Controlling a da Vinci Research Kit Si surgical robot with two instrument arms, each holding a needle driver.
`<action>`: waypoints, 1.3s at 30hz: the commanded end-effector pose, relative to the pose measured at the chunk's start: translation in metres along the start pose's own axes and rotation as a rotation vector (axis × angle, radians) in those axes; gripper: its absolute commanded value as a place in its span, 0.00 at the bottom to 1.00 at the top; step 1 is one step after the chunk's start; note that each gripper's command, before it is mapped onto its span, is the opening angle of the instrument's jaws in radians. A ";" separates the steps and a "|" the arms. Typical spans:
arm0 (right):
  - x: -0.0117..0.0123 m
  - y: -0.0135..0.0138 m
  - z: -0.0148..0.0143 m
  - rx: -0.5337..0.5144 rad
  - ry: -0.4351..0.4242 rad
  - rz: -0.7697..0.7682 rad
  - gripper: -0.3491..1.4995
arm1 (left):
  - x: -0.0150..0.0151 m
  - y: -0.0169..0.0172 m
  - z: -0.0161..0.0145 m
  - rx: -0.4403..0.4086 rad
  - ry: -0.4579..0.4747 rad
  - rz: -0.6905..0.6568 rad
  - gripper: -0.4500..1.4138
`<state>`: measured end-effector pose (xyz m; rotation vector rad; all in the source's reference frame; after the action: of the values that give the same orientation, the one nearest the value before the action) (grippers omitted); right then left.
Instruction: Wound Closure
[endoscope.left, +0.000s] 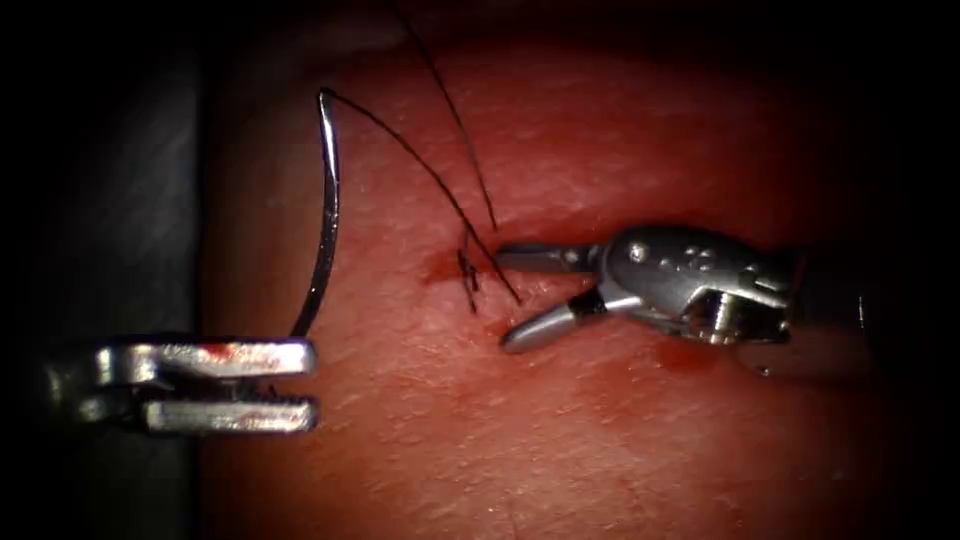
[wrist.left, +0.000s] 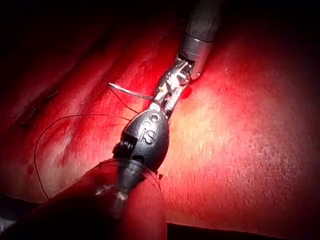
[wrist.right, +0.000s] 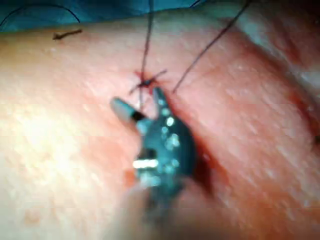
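The curved needle (endoscope.left: 328, 215) stands up off the tissue (endoscope.left: 600, 450), left of the cut and out of it. My left tool (endoscope.left: 285, 386) is shut on its lower end, close to the tissue's left edge. Thread (endoscope.left: 420, 160) runs from the needle's upper end down into the tissue just right of a knotted stitch (endoscope.left: 468, 275) on the cut. A second strand (endoscope.left: 455, 120) rises from the cut's upper edge. My right tool (endoscope.left: 504, 296) sits just right of the stitch, jaws open and holding nothing, with the thread passing between the tips. In the right wrist view the right tool (wrist.right: 137, 99) gapes beside the knot (wrist.right: 145, 82). The needle (wrist.left: 130, 92) also shows in the left wrist view.
The tissue's left edge drops to a dark surface (endoscope.left: 120, 200) beside the left tool. A smear of red fluid (endoscope.left: 690, 355) lies under the right tool's wrist. A loose loop of thread (wrist.left: 55, 130) rests on the tissue.
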<state>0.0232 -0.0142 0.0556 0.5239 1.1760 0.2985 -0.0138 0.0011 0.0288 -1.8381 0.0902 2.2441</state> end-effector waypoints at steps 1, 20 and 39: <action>-0.0008 -0.0005 0.0011 0.001 -0.004 0.001 0.13 | -0.0006 0.0002 0.0006 -0.001 0.001 0.000 0.00; 0.0016 -0.0041 -0.0005 0.009 -0.059 0.057 0.00 | -0.0040 -0.0014 -0.0002 0.038 -0.018 0.015 0.00; 0.0067 -0.0160 -0.0013 0.037 -0.053 0.055 0.00 | -0.0086 0.0034 0.0010 0.118 -0.045 0.110 0.00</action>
<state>0.0230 -0.0228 0.0411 0.5864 1.1176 0.3088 -0.0134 -0.0034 0.0363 -1.7589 0.3212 2.3003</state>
